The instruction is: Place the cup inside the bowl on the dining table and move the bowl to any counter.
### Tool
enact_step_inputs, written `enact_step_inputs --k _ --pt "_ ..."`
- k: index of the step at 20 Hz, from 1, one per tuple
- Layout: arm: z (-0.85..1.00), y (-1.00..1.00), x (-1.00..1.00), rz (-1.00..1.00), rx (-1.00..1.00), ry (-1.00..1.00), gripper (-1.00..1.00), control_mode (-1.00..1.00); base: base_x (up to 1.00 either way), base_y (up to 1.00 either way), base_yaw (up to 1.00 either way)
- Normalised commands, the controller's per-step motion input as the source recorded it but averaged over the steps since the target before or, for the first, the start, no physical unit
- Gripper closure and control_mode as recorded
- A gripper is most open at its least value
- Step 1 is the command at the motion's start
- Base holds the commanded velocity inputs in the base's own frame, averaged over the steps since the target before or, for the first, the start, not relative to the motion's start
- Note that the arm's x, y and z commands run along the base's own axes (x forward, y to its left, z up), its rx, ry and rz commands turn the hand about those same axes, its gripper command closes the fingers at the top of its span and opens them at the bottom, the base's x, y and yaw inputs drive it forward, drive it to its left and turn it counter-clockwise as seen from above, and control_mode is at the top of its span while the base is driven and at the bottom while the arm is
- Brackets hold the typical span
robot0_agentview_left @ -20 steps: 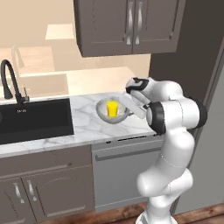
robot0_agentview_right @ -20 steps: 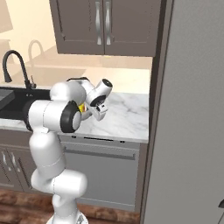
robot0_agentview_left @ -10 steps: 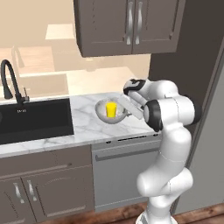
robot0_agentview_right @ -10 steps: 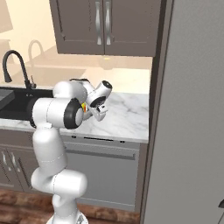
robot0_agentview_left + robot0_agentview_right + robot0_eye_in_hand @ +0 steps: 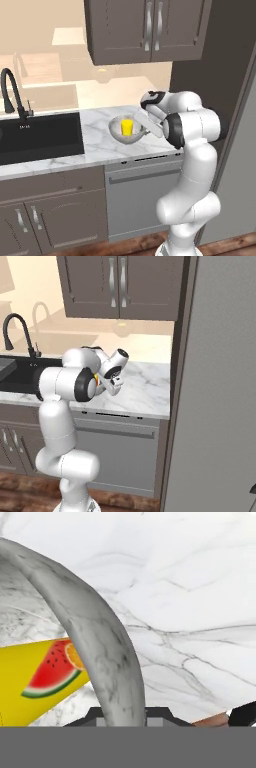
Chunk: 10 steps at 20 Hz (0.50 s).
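Stoneware is setting the terms: the deep speckled grey-white bowl [image 5: 127, 132] is sitting on the narrow white marble counter [image 5: 95, 145], carrying the small yellow cup [image 5: 127, 127]. Its rigid rim [image 5: 107, 657] is running between the two-finger gripper [image 5: 144, 125]; whether it is clamped, I cannot tell. Probably heavy, slick.

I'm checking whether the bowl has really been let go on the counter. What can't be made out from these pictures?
- Gripper finger opening: left base view, too small; right base view, the arm covers it.
- Bowl and cup in right base view: behind the arm.
- Bowl's base in hand view: cut off by the bottom edge.
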Motion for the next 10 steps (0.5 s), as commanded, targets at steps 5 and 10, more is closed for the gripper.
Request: enact_step_inputs --k 5,10 --pt "-0.05 0.02 0.04 0.00 0.00 0.05 1.00 -1.00 0.00 0.00 0.00" --pt "-0.22 0.07 0.06 0.00 0.00 0.00 1.00 -1.00 0.00 0.00 0.00"
